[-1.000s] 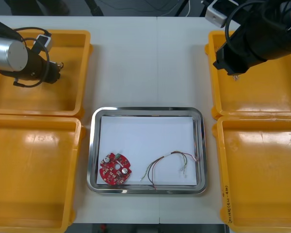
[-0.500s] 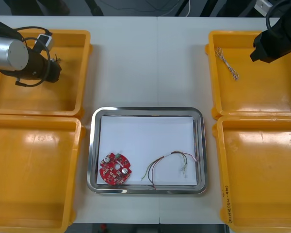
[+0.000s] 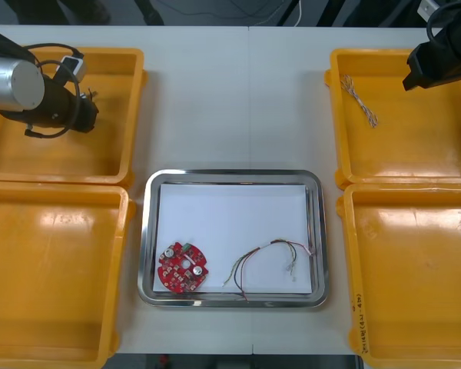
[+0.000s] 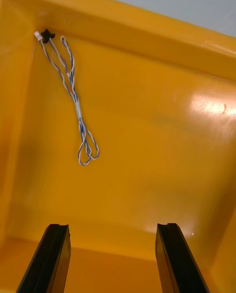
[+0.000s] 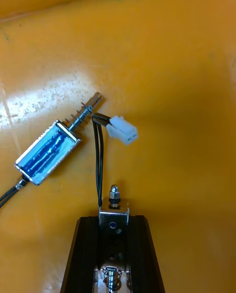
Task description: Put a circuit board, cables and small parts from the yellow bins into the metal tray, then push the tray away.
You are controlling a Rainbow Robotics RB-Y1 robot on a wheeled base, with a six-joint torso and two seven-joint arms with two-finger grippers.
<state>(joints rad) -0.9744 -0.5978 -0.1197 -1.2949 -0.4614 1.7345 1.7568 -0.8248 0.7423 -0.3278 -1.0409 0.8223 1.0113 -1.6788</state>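
Note:
In the left wrist view my left gripper (image 5: 113,222) is shut on a small metal part (image 5: 114,203). Thin black wires run from that part to a white plug (image 5: 123,128). A second small metal part (image 5: 48,151), wound in blue, lies on the bin floor just beyond the fingers. From the front, the left gripper (image 3: 88,109) is inside the far left yellow bin (image 3: 131,115). My right gripper (image 4: 113,241) stands open above the far right bin (image 3: 338,123), short of a twisted blue and white cable (image 4: 73,96). The metal tray (image 3: 150,231) holds a round red circuit board (image 3: 183,267) and a red and yellow cable (image 3: 269,255).
Two near yellow bins (image 3: 54,277) (image 3: 415,277) flank the tray on either side. The twisted cable (image 3: 359,101) lies near the far right bin's inner left corner. Bare table stretches between the two far bins, beyond the tray.
The right arm has swung out to the right, uncovering the twisted cable in the far right bin. The left arm has barely shifted inside its bin.

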